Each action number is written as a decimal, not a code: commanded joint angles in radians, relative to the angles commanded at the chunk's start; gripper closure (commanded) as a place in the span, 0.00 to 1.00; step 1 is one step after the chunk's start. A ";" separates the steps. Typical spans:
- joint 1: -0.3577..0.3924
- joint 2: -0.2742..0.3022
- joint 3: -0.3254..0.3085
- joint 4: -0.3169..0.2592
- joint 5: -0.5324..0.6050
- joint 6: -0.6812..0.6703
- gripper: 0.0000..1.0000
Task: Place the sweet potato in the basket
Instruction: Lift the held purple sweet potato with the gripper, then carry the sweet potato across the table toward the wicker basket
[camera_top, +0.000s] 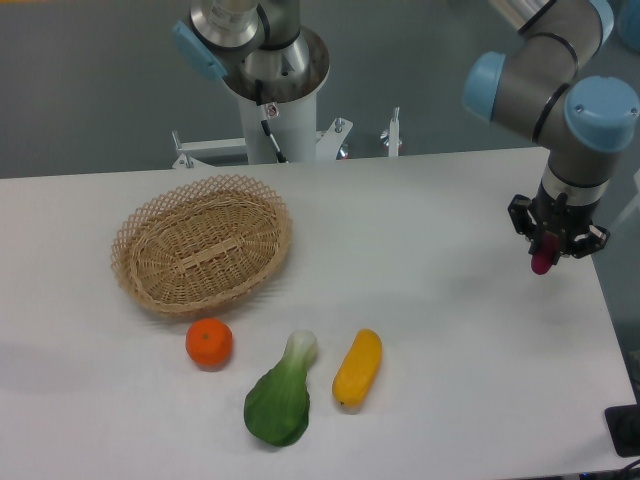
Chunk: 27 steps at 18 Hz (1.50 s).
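The sweet potato (542, 262) is a small dark red-purple piece, held end-down in my gripper (546, 252) at the far right of the table, well above the surface. The gripper is shut on it and only its lower tip shows below the fingers. The basket (203, 245) is a shallow oval of tan wicker at the left of the table, far from the gripper, and nothing lies in it.
A round orange fruit (209, 342) lies just in front of the basket. A green leafy vegetable (281, 396) and a yellow-orange elongated vegetable (358, 367) lie near the front middle. The arm's base (270, 90) stands behind the table. The table's right edge is close to the gripper.
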 joint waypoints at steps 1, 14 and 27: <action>-0.002 0.000 -0.002 0.000 0.000 -0.002 0.92; -0.089 0.006 -0.015 -0.017 0.029 -0.063 0.91; -0.359 0.169 -0.268 0.000 0.017 -0.222 0.91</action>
